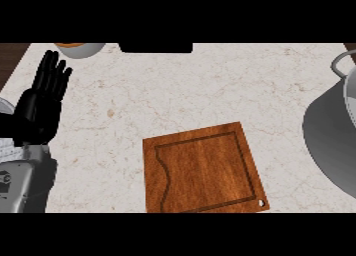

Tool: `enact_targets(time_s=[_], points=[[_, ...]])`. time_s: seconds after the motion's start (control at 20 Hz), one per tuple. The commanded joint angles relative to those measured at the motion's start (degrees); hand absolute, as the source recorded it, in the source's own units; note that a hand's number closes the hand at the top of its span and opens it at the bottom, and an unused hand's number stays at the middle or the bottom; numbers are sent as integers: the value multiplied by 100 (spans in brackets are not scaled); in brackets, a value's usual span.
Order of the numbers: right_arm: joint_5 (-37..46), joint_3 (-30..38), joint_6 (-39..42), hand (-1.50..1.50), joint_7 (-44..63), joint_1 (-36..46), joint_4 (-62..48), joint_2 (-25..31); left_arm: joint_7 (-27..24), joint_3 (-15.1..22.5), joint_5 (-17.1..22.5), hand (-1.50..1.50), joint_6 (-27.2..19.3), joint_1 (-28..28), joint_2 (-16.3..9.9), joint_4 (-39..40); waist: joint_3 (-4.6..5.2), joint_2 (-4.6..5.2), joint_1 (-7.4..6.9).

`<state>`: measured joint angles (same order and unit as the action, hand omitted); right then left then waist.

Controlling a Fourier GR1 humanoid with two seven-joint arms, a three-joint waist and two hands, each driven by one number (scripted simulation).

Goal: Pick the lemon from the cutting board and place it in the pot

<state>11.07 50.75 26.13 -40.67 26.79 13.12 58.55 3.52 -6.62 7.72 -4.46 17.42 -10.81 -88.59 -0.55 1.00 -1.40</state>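
1. Where the head view looks down on the marble counter point(181, 85), a wooden cutting board point(203, 170) is seen near the lower middle, with its long axis running from the near edge away toward the far side and tilted slightly, the far corner leaning right. A groove is traced inside its border, and a small hole is set in its near right corner.
2. No lemon can be made out on the board or elsewhere in this view, so its position and the way it points cannot be told.
3. The grey pot point(336, 135) is found at the right edge, cut off by the frame, with a looped handle point(342, 61) at its far side. It is separated from the board by a strip of bare counter.
4. The left hand point(42, 97) is shown at the left edge, released, with fingers straight and pointing away; nothing is held. Its grey forearm point(22, 185) enters from below.
5. The right hand is not shown.
6. At the far edge, a pale bowl point(80, 49) with orange contents and a black object point(156, 47) are partly seen, well apart from board and pot.
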Motion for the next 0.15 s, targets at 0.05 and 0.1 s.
enact_targets(time_s=[0.05, 0.1], points=[[-177, 163, 570, -150, -351, -204, -139, 253, 7, -8, 7, 0, -19, -37, 20, -50, -15, -3, -8], [-94, 82, 634, -150, -533, -417, -62, 289, 36, -22, -40, 0, -61, 79, -10, 30, -22, 5, 68]])
